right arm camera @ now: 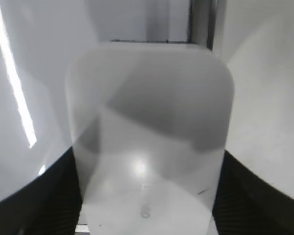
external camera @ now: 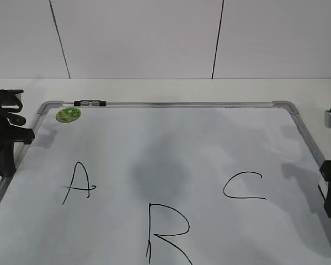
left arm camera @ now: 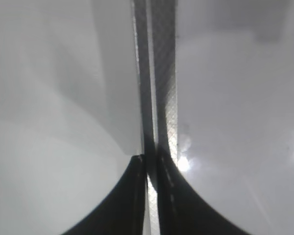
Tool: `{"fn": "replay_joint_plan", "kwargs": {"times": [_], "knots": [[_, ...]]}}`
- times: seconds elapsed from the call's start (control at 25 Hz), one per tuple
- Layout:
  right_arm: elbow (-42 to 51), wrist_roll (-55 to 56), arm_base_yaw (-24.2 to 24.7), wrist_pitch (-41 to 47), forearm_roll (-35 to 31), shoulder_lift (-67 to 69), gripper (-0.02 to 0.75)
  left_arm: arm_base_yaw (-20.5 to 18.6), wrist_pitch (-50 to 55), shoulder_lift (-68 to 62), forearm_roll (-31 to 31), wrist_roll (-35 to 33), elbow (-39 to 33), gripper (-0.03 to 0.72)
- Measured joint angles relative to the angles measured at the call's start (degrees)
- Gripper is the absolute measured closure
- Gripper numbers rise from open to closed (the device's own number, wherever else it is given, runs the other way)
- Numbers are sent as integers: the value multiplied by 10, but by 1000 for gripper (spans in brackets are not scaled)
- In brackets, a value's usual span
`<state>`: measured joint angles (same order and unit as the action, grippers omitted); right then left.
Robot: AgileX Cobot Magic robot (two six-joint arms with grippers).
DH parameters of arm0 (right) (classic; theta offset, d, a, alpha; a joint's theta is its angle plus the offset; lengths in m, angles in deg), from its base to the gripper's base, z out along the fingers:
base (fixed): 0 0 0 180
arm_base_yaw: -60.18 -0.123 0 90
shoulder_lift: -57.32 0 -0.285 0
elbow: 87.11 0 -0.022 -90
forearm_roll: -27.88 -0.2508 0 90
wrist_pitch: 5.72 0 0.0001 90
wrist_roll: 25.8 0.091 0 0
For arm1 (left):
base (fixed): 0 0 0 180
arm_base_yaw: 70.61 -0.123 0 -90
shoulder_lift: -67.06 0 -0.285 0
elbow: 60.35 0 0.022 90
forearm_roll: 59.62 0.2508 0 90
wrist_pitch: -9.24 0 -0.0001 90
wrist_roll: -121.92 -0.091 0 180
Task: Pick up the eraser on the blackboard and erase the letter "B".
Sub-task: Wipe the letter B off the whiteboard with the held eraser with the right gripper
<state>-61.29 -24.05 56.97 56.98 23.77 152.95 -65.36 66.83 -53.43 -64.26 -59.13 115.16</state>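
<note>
Blackboard (external camera: 171, 138) flat on white table (external camera: 154, 88), pale wall behind. Letter "B" (external camera: 166, 234) near front edge. Right gripper (right arm camera: 147, 196) clamped on eraser (right arm camera: 149, 127); left gripper (left arm camera: 152, 169) pressed together.

A smooth, glossy white blackboard (external camera: 209, 160) with a silvery brushed-metal frame (external camera: 187, 103) lies on a matt white desk (external camera: 154, 88), while the eraser (right arm camera: 149, 132) shows shiny white plastic.
</note>
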Motion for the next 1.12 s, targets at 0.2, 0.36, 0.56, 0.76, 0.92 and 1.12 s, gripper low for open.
{"fn": "replay_joint_plan", "kwargs": {"times": [0.2,0.36,0.56,0.76,0.92,1.12], "knots": [[-47,0,0,48,-4,-8,216,0,0,0,-1,0,0,659],[-61,9,-43,60,-6,-10,216,0,0,0,-3,0,0,659],[-70,51,-170,63,-11,-9,216,0,-1,0,-4,0,0,657],[-108,80,-264,61,-15,24,216,0,-3,0,-4,-1,0,657],[-146,93,-312,46,-18,68,216,0,-3,0,-4,-1,0,657],[-193,96,-349,38,-23,137,216,0,-3,0,-5,-1,0,657]]}}
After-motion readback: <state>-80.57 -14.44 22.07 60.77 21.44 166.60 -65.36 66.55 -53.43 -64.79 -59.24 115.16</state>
